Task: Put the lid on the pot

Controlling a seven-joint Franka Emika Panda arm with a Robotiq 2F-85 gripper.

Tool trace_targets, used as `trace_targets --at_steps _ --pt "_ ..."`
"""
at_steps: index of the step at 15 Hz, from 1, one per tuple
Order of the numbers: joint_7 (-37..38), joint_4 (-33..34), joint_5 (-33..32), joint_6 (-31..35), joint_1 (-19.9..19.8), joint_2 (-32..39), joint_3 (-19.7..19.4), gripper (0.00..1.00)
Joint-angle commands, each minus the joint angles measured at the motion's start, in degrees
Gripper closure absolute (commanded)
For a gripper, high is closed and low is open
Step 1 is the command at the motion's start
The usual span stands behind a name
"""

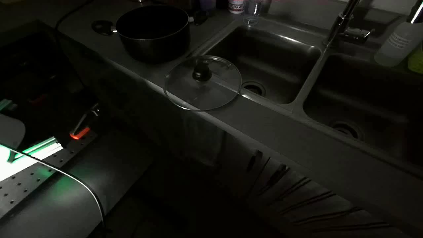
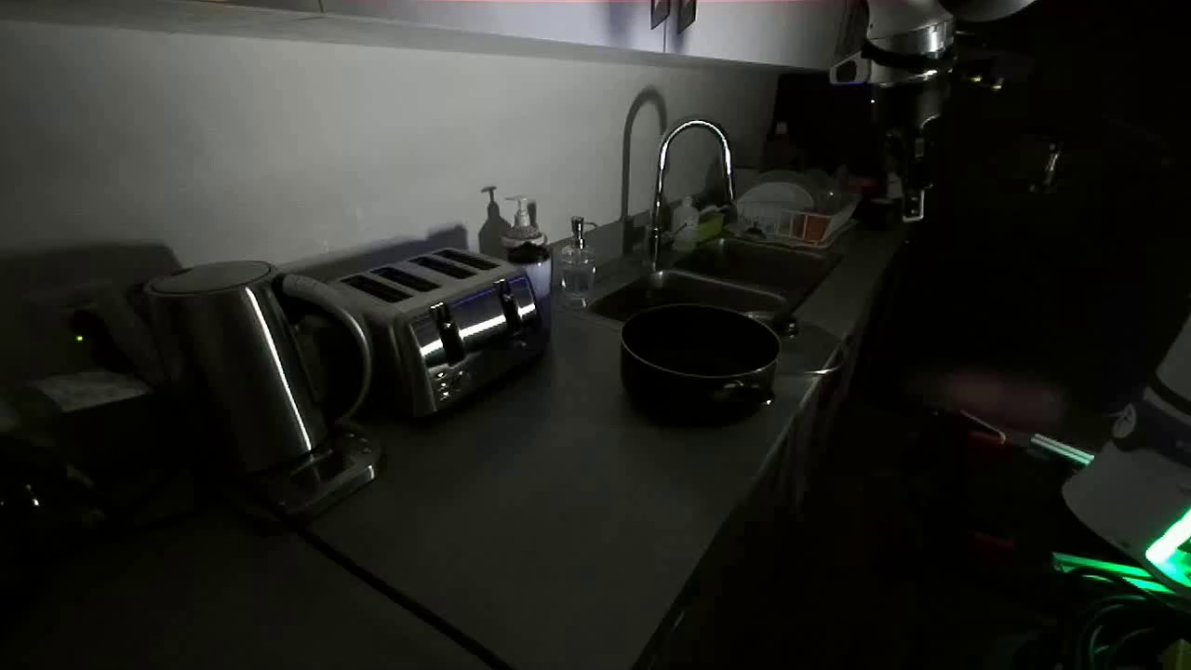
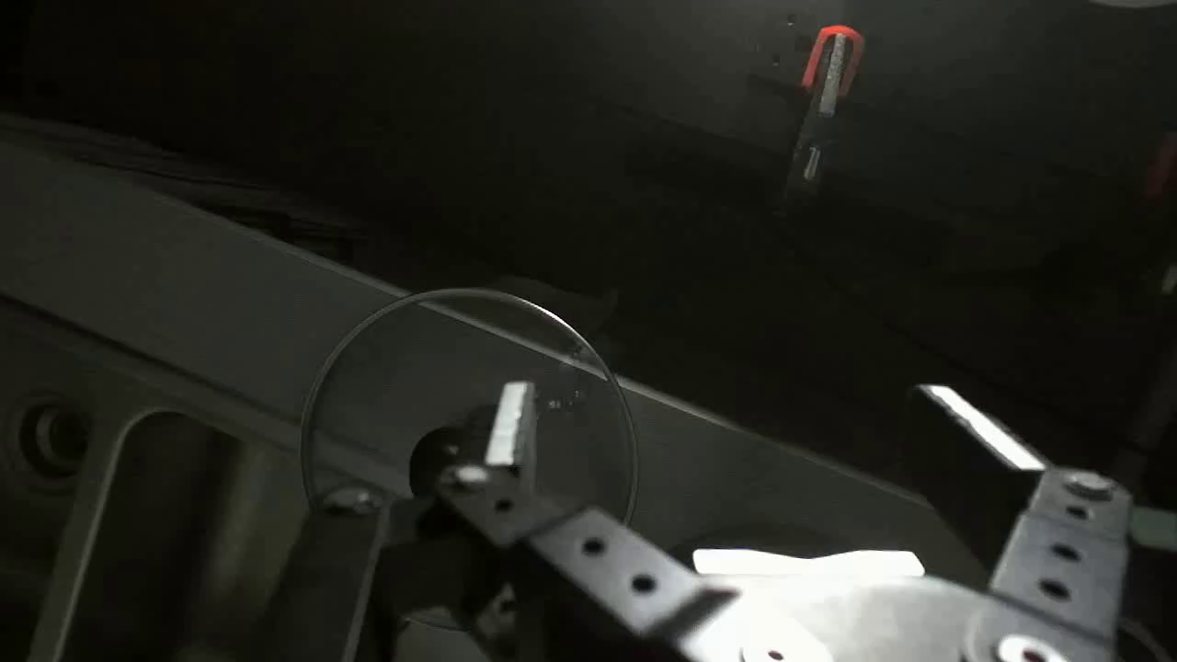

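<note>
The lid (image 1: 218, 91) is a clear glass disc with a metal rim and dark knob facing up. It lies on the counter between sink and front edge, its front rim reaching past that edge in the view. The lid also shows in an exterior view (image 2: 821, 358), partly behind the pot, and in the wrist view (image 3: 368, 395). The black pot (image 1: 155, 49) stands upright and uncovered beside the lid; it also shows in an exterior view (image 2: 698, 381). My gripper (image 3: 722, 405) is open and empty, fingers wide apart. In an exterior view the gripper (image 2: 916, 205) hangs above counter height, apart from the lid.
A double steel sink (image 1: 297, 99) with a tall faucet (image 2: 696, 126) adjoins the lid. A toaster (image 2: 447, 326), kettle (image 2: 242, 372) and soap bottles (image 2: 577, 265) stand along the wall. A dish rack (image 2: 800, 219) is beyond the sink. The scene is dark.
</note>
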Motion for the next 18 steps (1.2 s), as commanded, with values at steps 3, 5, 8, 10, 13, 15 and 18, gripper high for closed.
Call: trace_targets --at_steps 3,5,8,10,13,15,18 --pt "0.2 0.1 -0.2 -0.2 0.5 0.0 -0.5 0.00" --pt "0.2 0.1 -0.2 -0.2 0.5 0.0 -0.5 0.00" --pt "0.2 0.2 -0.1 0.8 0.6 1.5 -0.8 0.00" --pt "0.1 0.4 0.2 2.0 0.5 3.9 -1.4 0.00" --pt "-0.9 0.7 1.6 4.7 0.2 8.6 -3.1 0.00" --pt "-1.3 1.0 2.8 7.0 -0.2 12.3 -4.5 0.00" --pt "-1.8 1.9 4.9 10.1 -1.0 18.3 -6.3 0.00"
